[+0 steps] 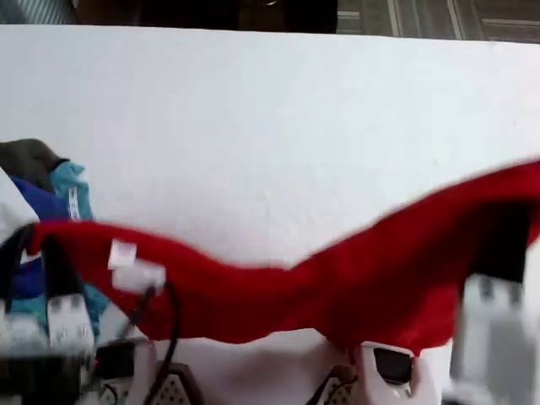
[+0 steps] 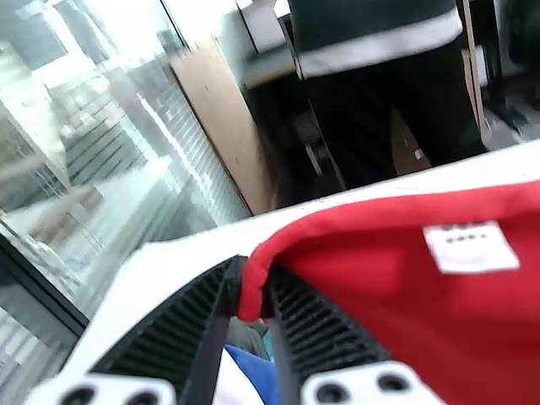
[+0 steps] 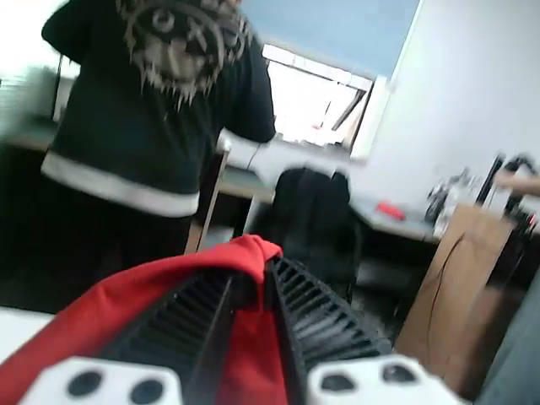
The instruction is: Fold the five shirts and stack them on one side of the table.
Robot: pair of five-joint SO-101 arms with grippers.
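Observation:
A red shirt (image 1: 337, 287) hangs stretched in the air across the near side of the white table (image 1: 270, 110), sagging in the middle. My left gripper (image 1: 40, 246) is shut on its left corner; in the left wrist view the black ribbed fingers (image 2: 316, 329) pinch the red hem (image 2: 251, 291), with a white label (image 2: 471, 246) beside them. My right gripper (image 1: 510, 232) is shut on the shirt's other end, held higher; in the right wrist view the red cloth (image 3: 101, 312) bunches between the fingertips (image 3: 299, 316).
A loose pile of other shirts lies at the table's left edge: a dark one (image 1: 29, 159), a teal one (image 1: 72, 181), a blue one (image 1: 38, 202) and a white one (image 1: 10, 207). The arm bases stand at the near edge. A person stands beyond the table.

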